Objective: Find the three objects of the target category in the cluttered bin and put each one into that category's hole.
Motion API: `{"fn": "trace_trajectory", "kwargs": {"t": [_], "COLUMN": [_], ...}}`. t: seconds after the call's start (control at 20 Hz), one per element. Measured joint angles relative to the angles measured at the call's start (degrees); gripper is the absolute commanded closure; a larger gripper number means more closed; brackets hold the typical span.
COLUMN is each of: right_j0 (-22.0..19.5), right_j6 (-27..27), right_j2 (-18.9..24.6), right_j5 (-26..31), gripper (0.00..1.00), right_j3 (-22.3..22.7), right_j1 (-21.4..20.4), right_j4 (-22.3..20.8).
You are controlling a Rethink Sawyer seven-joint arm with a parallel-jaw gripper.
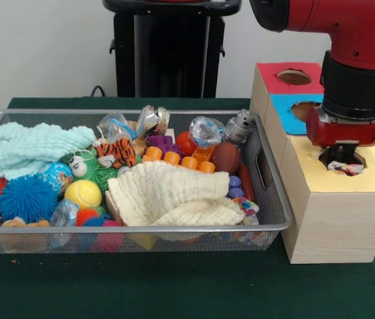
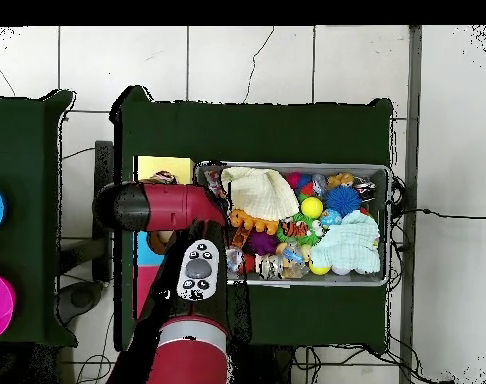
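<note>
My gripper [image 1: 342, 158] hangs directly over the round hole [image 1: 356, 161] in the yellow face of the wooden box [image 1: 336, 219]; whether it is clenched or released cannot be told. A printed white fabric bundle [image 1: 348, 169] shows at the hole's mouth, just below the gripper. The wire-mesh bin [image 1: 267, 222] sits beside the box, filled with toys, a cream muslin cloth [image 1: 174, 196] and a mint-green cloth [image 1: 34, 147]. Overhead, my red arm [image 2: 172, 207] covers the box.
</note>
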Motion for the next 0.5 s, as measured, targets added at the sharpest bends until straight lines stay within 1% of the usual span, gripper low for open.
{"fn": "trace_trajectory", "kwargs": {"t": [0.5], "right_j0": [-0.01], "right_j6": [0.0], "right_j2": [-1.06], "right_j5": [5.19], "gripper": [1.0], "right_j3": [-0.31], "right_j1": [-2.83], "right_j4": [0.01]}}
